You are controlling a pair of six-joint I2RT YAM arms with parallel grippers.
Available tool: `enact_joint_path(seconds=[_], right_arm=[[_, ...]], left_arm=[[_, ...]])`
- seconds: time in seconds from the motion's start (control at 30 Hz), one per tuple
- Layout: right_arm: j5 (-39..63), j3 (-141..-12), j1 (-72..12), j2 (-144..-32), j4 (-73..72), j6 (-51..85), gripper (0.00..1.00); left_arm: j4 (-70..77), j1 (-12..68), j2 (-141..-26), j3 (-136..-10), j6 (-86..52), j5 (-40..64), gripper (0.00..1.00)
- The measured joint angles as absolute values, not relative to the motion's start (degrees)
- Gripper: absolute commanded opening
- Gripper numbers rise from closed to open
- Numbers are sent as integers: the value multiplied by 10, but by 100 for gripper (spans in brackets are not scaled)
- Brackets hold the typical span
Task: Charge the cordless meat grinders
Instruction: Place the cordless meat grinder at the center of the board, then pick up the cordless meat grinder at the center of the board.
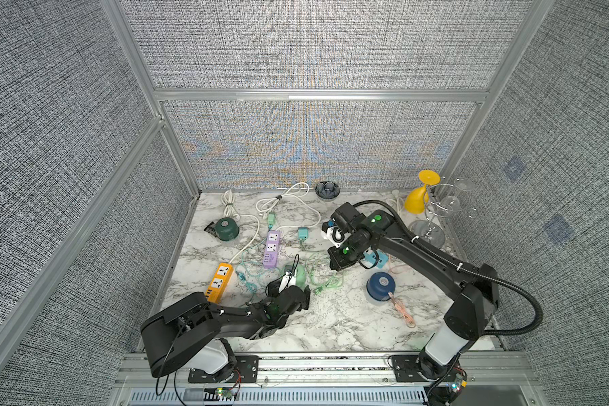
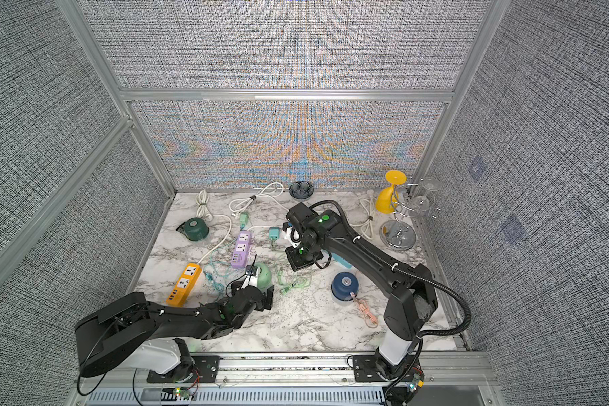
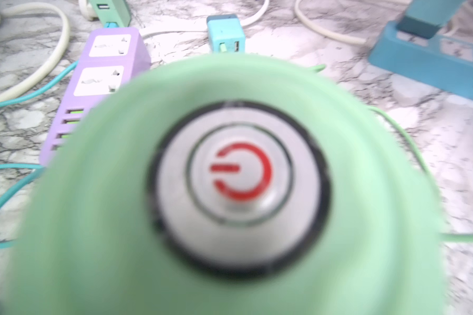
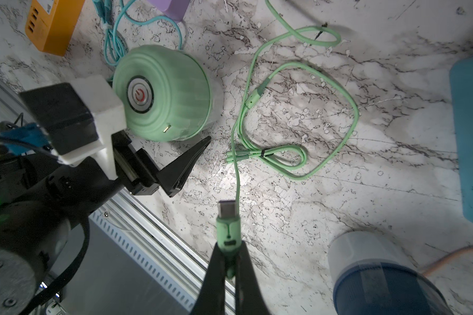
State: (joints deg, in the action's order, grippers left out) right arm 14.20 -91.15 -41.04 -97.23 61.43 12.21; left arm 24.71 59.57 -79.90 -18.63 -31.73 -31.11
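Lab cell, aluminium frame (image 1: pixel 317 95), grey fabric panels (image 1: pixel 296 42)

Only sign: red power symbol (image 3: pixel 241 171) on silver top button (image 3: pixel 238 191) of mint green grinder (image 3: pixel 93 218); no words or numbers legible

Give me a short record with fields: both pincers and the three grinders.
left pincer: open, at the mint green grinder
right pincer: shut on the green cable's plug, plug sticking out past the tips
mint green grinder: upright, button facing up
dark green grinder: upright, back left, apart from both arms
navy blue grinder: upright, front right, pink cable at its base
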Motion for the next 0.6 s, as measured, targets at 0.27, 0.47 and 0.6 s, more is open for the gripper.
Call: enact_joint_path(seconds=[0.27, 0.47, 0.6], right_arm=[[146, -907, -406, -972, 608, 122, 0], [150, -907, -406, -971, 606, 122, 0], [152, -907, -406, -966, 606, 122, 0]], left_arm=[[235, 599, -795, -164, -293, -315, 99], [279, 600, -866, -179, -264, -320, 99], [330, 598, -884, -169, -252, -327, 99]])
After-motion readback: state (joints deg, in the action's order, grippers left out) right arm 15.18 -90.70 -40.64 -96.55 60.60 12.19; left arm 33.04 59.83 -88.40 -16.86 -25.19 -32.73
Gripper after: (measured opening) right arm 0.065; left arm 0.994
